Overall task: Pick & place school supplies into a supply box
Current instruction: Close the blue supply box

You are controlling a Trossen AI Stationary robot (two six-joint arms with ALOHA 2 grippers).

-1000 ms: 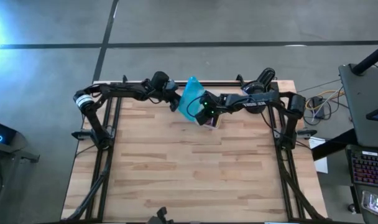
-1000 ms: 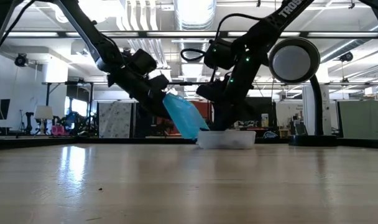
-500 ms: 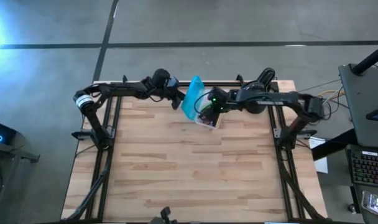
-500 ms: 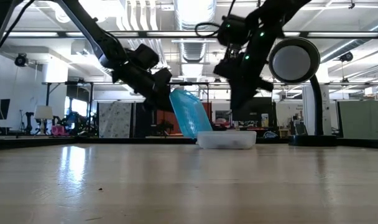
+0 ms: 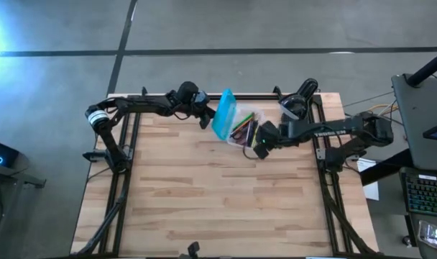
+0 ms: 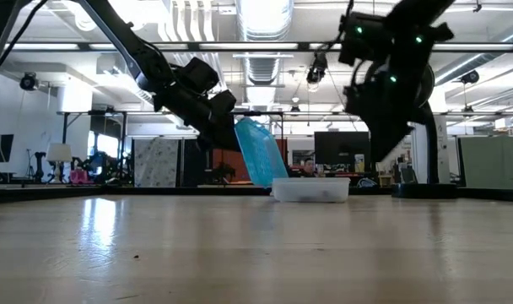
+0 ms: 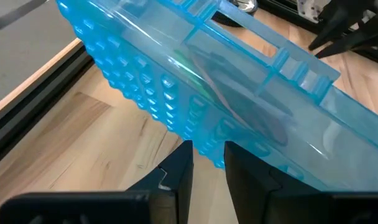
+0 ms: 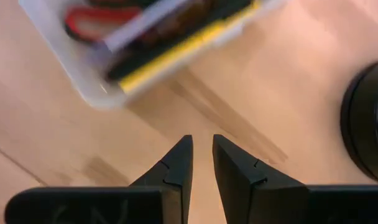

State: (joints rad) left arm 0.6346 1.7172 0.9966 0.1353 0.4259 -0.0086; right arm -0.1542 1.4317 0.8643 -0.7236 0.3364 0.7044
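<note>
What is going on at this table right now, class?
The turquoise lid of the supply box stands tilted up next to the left gripper at the far side of the table. The clear half lies flat, with scissors, a yellow pencil and other supplies inside. The right gripper hangs just beside the box, empty, its fingers slightly apart.

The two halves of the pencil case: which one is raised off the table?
The turquoise half, tilted up at the left gripper; the clear half lies flat.
</note>
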